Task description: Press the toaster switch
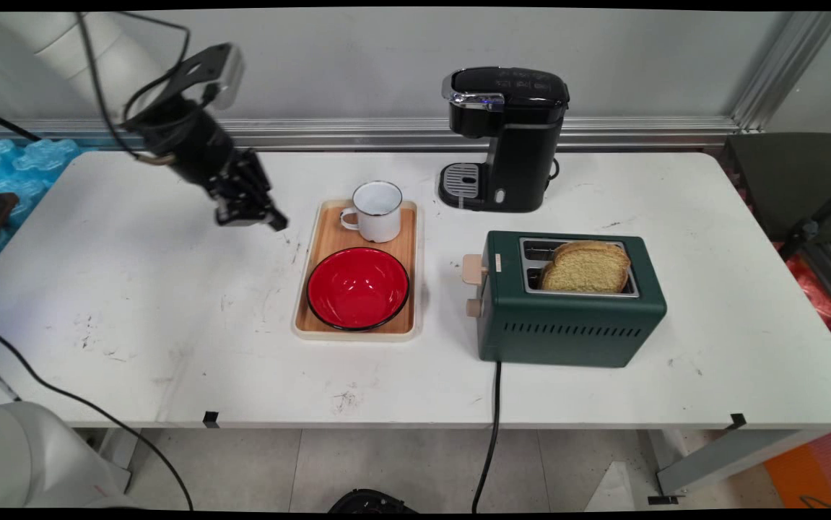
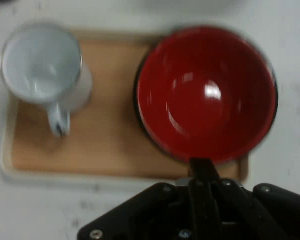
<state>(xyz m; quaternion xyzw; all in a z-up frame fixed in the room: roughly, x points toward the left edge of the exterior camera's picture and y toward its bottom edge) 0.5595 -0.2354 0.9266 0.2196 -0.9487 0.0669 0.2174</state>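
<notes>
Main view: the pincer (image 1: 260, 215) hangs above the desk (image 1: 133, 303), left of the wooden tray (image 1: 357, 328) carrying a white enamel mug (image 1: 377, 211) and red bowl (image 1: 357, 287).

Hand view: fingers pressed together, holding nothing; the bowl lies nearest.

A wooden tray (image 1: 357, 271) sits near the middle of the white table (image 1: 133, 289), holding a white enamel mug (image 1: 375, 211) at its far end and a red bowl (image 1: 358, 287) at its near end. A black coffee machine (image 1: 505, 137) stands by the table's far edge. Toward the right edge, a green toaster (image 1: 567, 303) holds bread slices (image 1: 587, 267).
</notes>
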